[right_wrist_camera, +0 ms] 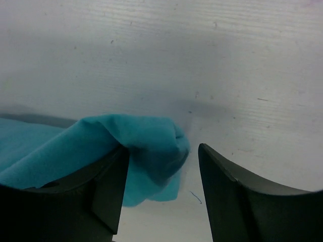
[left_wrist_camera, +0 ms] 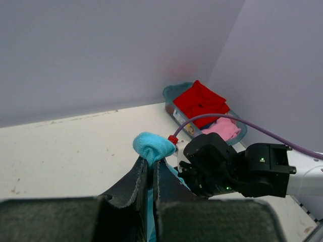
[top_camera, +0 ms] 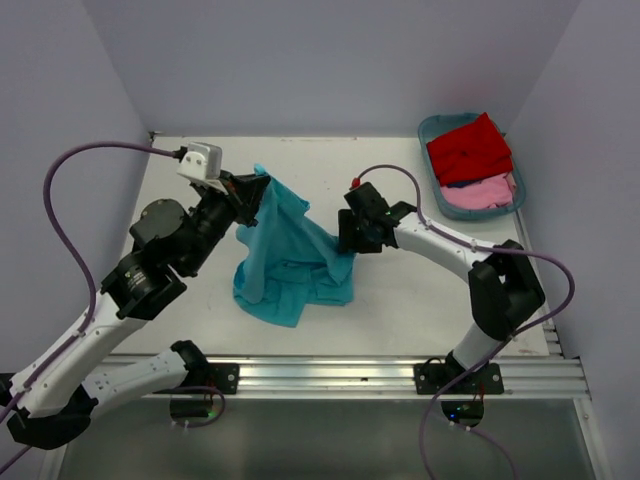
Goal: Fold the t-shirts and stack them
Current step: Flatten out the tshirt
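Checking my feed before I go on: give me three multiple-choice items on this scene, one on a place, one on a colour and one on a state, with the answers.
1. Where is the red shirt?
A. in the tub at the far right corner
B. draped over a cable
C. flat mid-table

2. Which shirt does the left claw grip?
A. pink shirt
B. red shirt
C. turquoise shirt

3. How does the right claw stand?
A. shut on the tub's rim
B. open, cloth at one finger
C. shut on the red shirt

Answers:
1 A: the top view shows it lying in the tub.
2 C: the left wrist view shows a turquoise tip pinched between shut jaws.
3 B: the right wrist view shows a gap between the fingers, with turquoise cloth draped over one.
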Tool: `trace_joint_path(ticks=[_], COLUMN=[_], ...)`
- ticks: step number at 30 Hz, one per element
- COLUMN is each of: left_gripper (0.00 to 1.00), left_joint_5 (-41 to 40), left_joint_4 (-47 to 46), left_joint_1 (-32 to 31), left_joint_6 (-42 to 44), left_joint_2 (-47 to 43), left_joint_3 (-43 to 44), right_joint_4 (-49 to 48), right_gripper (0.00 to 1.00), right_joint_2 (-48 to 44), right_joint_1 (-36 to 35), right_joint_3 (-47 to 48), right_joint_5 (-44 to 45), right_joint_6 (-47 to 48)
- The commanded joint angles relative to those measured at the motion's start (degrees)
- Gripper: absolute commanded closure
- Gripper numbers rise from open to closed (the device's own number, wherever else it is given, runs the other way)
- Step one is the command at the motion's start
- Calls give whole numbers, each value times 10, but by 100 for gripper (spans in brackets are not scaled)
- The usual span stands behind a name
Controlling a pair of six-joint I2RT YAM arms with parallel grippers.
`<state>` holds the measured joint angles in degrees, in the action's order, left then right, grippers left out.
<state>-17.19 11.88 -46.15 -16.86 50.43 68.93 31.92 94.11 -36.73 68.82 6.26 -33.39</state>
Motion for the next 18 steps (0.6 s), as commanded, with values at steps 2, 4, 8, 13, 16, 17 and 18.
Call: trace_joint_path(ticks=[2, 4, 8, 13, 16, 17, 18], left_gripper=[100, 100, 100, 100, 100, 100, 100], left_joint_5=[-37, -44, -63, -75, -76, -76, -76], left_joint_4=[41, 41, 42, 37, 33, 32, 32], left_joint_1=[2, 2, 3, 2, 3, 3, 3], left_joint_6=[21, 20, 21, 24, 24, 24, 24], left_joint_2=[8, 8, 14, 19, 19, 19, 20], left_joint_3=[3, -1, -3, 1, 5, 6, 7], right_joint_4=[-53, -52, -43, -27, -42, -46, -53], right_gripper=[44, 45, 38, 33, 37, 38, 40], right_joint_2=[16, 15, -13, -50, -39, -33, -25], right_joint_1=[-3, -4, -18, -69, -93, -97, -105], right_joint_3=[-3, -10, -27, -61, -78, -81, -79], right_joint_5=[-60, -75, -71, -64, -64, -64, -64], right_joint_6=[-4, -5, -9, -11, -17, -22, -24])
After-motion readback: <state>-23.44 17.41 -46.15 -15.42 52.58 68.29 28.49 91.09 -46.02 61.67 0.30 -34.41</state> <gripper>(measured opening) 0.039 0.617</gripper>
